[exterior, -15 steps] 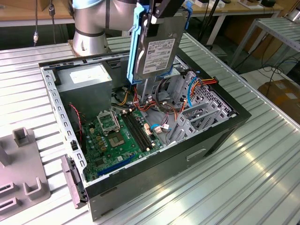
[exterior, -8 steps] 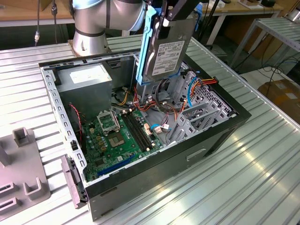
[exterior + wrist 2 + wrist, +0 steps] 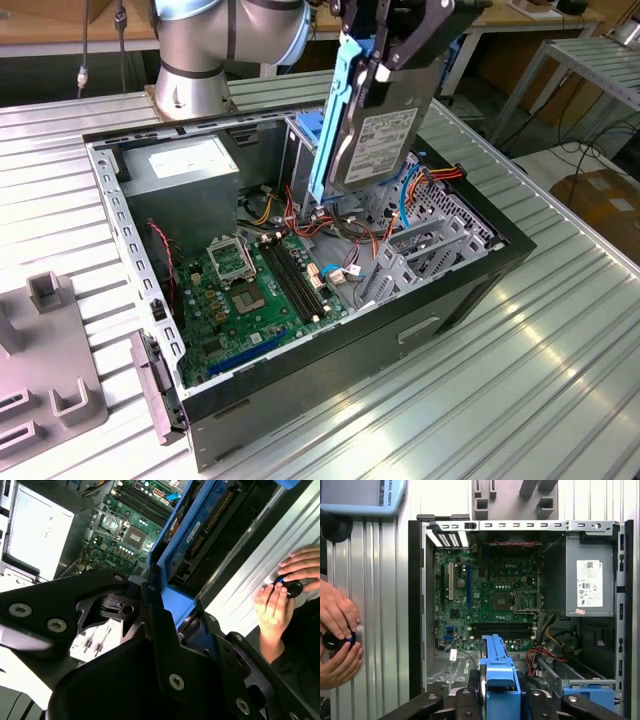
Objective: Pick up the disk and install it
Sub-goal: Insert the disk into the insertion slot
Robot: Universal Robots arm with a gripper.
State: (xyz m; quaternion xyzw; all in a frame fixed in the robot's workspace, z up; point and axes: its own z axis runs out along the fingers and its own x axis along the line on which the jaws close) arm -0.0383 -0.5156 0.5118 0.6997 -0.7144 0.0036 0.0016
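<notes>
The gripper is clenched on the upper end of the disk, with its black fingers on the two flat sides. The disk hangs below it, almost upright, over the open computer case. The exterior view gives what the wrist cameras do not: the whole grey labelled face of the disk, the blue rail along one long edge, and the lower end. That end stands over the red and orange cables, between the motherboard and the metal cage. Whether the lower end is under the rim of the case, I cannot tell. The first wrist view looks down past the gripper to the floor of the case, with the power supply in one corner. It shows also a person's hands on a black knob, on the ribbed table outside the case wall and well apart from the gripper. The second wrist view shows these hands from another angle, and the dark other face of the disk. The case has no cover, and its walls stand well apart from the gripper. There is free air around the disk on all sides. The nearest edges below it are the cage and the cables.
</notes>
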